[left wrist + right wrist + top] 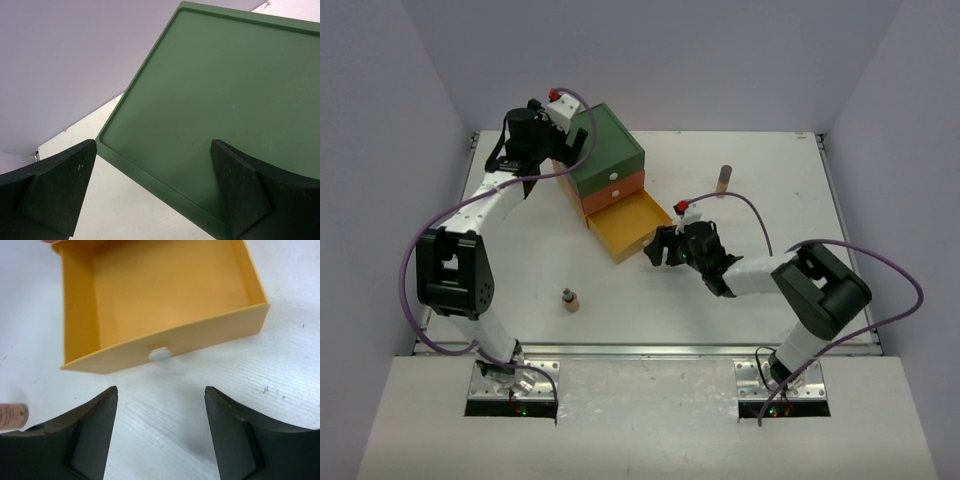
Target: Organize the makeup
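Right tool (161,400): spread apart, empty, facing the open yellow drawer (165,295). Left tool (152,147): apart, above the green box (215,95). Loose on the table (650,320): dark-capped bottle (570,300), tan bottle (724,180). Advice: grip one mid-body, release low inside the drawer.

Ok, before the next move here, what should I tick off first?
1. Is the yellow drawer pulled out? Ok.
2. Does the drawer have room? Ok, nothing shows inside it.
3. Is the right pincer open and holding nothing? Ok, and it faces the drawer front.
4. Is the left pincer open? Ok, it is above the green box top. Whether it touches the box: cannot tell.
5. Is the makeup put away? Not ok. The dark-capped bottle and the tan bottle both stand on the table, outside the drawer.
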`<action>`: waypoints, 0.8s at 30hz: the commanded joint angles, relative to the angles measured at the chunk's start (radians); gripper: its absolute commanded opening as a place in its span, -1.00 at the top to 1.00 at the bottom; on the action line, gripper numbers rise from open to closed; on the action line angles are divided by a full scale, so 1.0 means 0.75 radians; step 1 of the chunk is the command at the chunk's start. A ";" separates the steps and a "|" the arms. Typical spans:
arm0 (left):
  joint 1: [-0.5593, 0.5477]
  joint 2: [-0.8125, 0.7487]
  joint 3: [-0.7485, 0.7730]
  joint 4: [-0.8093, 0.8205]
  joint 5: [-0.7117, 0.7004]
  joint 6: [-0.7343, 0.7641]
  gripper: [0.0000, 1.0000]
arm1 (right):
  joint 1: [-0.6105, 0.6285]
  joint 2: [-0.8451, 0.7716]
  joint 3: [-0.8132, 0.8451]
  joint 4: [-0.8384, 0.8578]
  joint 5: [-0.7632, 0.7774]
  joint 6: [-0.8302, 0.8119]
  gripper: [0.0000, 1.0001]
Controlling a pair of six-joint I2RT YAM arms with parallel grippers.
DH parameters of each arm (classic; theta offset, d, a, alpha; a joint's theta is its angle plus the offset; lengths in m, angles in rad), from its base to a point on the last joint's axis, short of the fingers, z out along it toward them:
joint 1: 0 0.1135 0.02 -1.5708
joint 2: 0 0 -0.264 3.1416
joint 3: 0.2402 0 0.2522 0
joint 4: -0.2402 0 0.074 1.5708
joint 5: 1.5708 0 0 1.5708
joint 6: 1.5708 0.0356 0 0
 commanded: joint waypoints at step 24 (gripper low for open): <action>0.048 -0.321 -0.052 -0.400 0.136 -0.110 -1.00 | 0.679 0.310 0.720 -0.326 -0.277 -0.725 -0.36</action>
